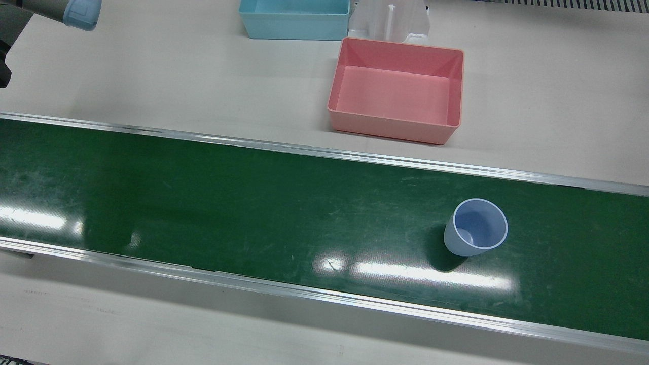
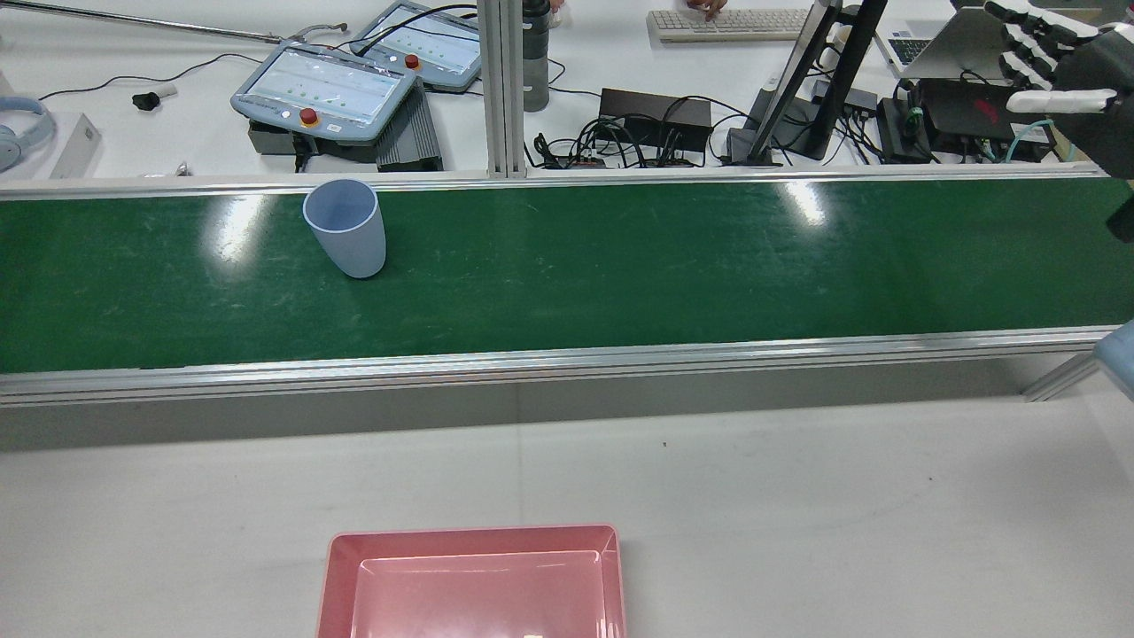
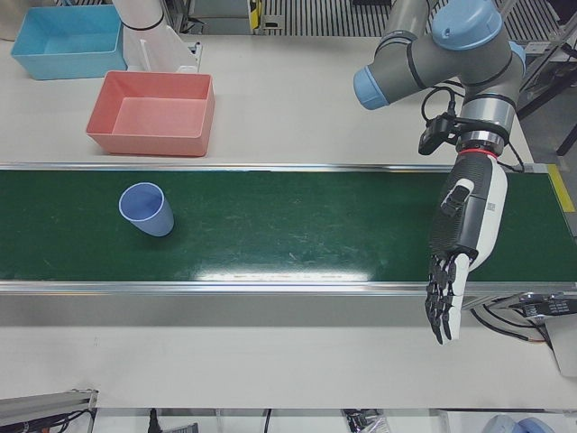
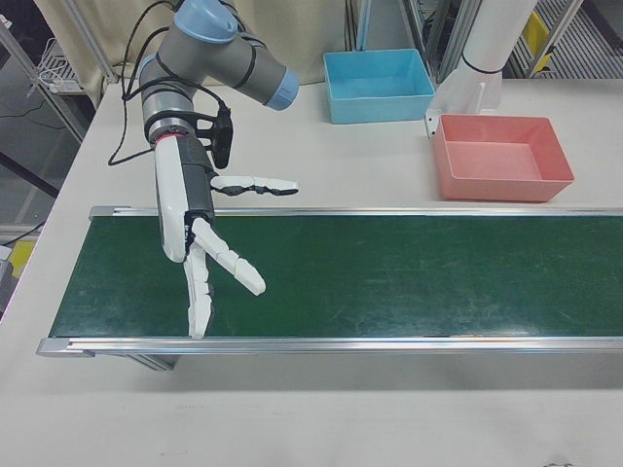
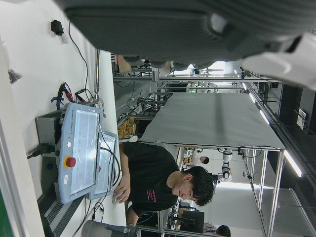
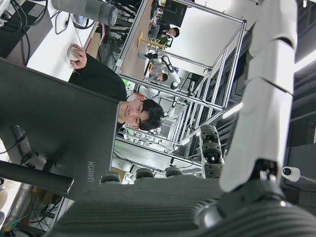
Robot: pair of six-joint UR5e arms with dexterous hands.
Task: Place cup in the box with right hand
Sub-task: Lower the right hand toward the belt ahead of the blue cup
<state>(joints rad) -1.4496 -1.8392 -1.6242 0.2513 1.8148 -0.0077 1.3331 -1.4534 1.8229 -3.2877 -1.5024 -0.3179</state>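
Pale blue and upright, the cup [image 1: 476, 227] stands on the green conveyor belt [image 1: 253, 213] that crosses our worktop [image 1: 152, 76], mouth up and nothing inside that we can see. It sits on the robot's left half of the belt, towards the far rail in the rear view, and nothing touches it. Our pink box [image 1: 398, 91] rests on the bare worktop on the robot's side of the belt, well apart from the cup, with a blue bin [image 1: 295, 19] just beyond one corner of it.

Our right hand [image 4: 209, 248] hangs over the far end of the belt on the robot's right side — fingers spread wide and pointing level and outward, holding nothing. It is well apart from both cup and box.

Our left hand [image 3: 460, 248] hangs at the opposite end of the belt, fingers straight and pointing nearly level past the operators' rail — also holding nothing.

Beyond the belt we see teach pendants [image 2: 328, 89], cables and a monitor stand on the operators' desk.
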